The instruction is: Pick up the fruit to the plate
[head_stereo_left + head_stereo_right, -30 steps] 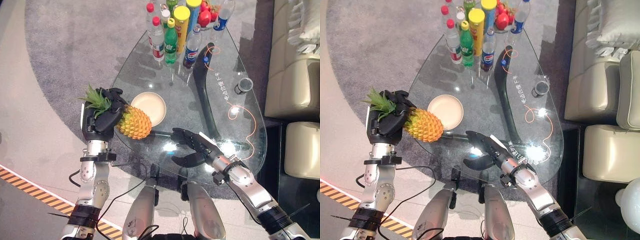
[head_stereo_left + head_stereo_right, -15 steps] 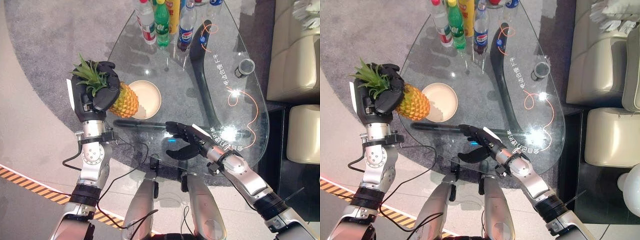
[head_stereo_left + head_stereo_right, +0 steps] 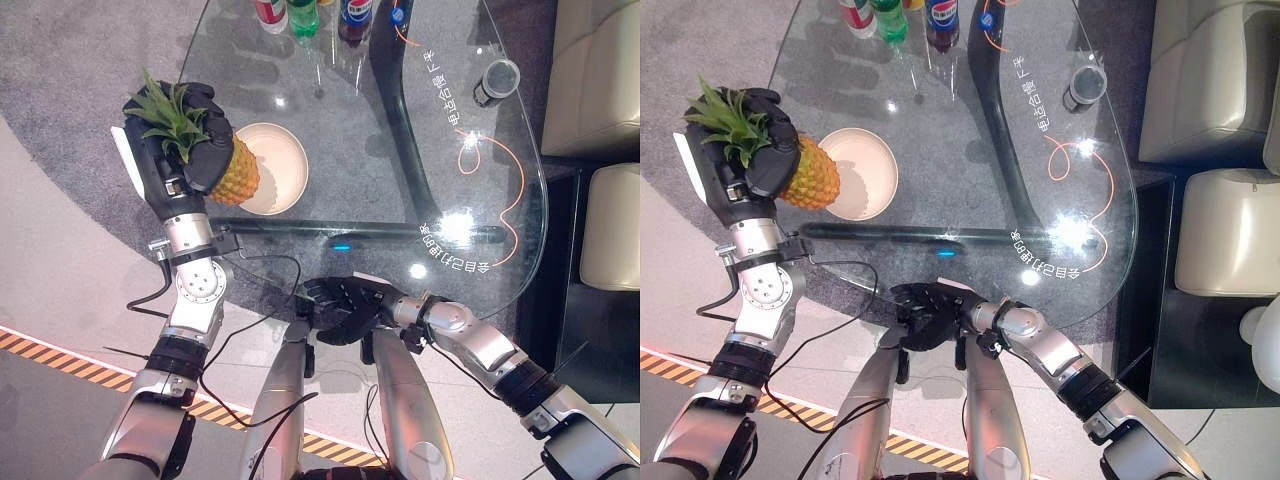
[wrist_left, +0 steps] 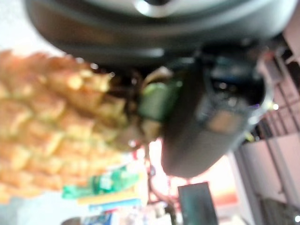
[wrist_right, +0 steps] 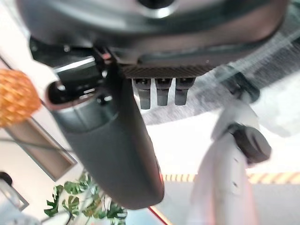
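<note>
A line of white printed characters (image 3: pixel 441 83) runs down the glass desk (image 3: pixel 350 120) in the upper middle of the frame, and a second line curves along its near rim at centre right (image 3: pixel 455 262); both are too small to read. The bottle (image 3: pixel 357 10) labels cannot be read either.

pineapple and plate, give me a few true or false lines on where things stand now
1. The left robot hand is curled round the pineapple. True.
2. The pineapple lies flat inside the plate. False: it is held at the plate's left rim, leaves up.
3. The right robot hand holds a bottle. False: it sits at the glass table's near edge, holding nothing that shows.
4. A dark can stands on the table's right side. True.
5. The plate is stacked with fruit. False: nothing lies on its visible part.
</note>
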